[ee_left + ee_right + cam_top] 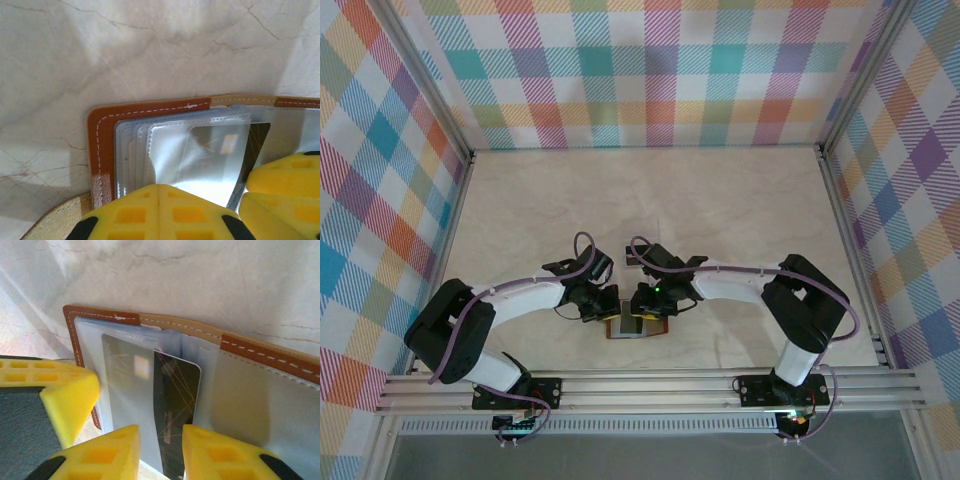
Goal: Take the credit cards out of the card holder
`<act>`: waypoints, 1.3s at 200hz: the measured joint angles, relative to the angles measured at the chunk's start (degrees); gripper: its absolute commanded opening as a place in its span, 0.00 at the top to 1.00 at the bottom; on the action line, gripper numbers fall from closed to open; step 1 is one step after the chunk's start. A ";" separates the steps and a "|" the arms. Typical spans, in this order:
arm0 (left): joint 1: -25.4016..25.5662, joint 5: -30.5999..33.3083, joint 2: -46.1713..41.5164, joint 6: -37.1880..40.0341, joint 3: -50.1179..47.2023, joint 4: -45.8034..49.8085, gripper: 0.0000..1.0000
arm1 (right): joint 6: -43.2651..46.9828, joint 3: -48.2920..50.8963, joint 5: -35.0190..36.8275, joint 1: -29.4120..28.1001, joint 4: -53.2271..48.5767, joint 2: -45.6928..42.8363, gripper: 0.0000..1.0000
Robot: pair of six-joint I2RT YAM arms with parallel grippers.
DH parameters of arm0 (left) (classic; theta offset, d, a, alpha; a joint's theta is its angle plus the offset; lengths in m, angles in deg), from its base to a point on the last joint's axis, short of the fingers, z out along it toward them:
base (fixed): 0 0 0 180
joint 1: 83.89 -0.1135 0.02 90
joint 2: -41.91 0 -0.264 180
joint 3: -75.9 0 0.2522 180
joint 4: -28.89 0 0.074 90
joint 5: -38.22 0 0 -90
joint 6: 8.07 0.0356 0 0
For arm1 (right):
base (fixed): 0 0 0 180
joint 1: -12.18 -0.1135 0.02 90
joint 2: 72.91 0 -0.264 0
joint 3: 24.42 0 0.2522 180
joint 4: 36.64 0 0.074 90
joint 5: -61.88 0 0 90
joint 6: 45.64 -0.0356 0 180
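holder pinned, card straddled

top: we saw the left gripper [603, 303] and right gripper [642, 303] tip to tip over the holder [650, 328]. left wrist: left jaws, pressed together, bore on the sleeves [200, 150], likely pinning them. right wrist: jaws stood astride the dark card [175, 395]; whether they gripped it, we couldn't tell.

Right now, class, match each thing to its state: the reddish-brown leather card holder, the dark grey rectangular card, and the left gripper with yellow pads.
1. reddish-brown leather card holder
2. dark grey rectangular card
3. left gripper

a. shut, over the clear plastic sleeves
b. lying open on the table
c. between the yellow fingers of the right gripper

Pairs: 1-b, 2-c, 3-a.
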 measured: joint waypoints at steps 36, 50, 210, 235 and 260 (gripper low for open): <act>0.00 -0.02 -0.24 0.00 0.00 0.20 0.94 | -0.26 0.70 -0.13 0.39 1.14 -1.14 0.70; 0.00 -0.11 -0.63 0.00 0.00 0.20 0.94 | -0.46 1.11 -0.26 0.70 1.36 -1.38 0.70; 0.74 -1.57 1.20 0.11 1.14 0.39 0.94 | -0.83 3.30 -1.53 1.49 2.97 -1.57 0.71; 1.36 -0.46 1.92 0.50 2.34 1.31 0.94 | -0.83 3.34 -1.77 1.49 3.41 -1.14 0.71; 1.73 0.02 2.78 0.98 3.06 1.97 0.94 | -0.81 3.37 -2.01 1.49 3.80 -0.96 0.71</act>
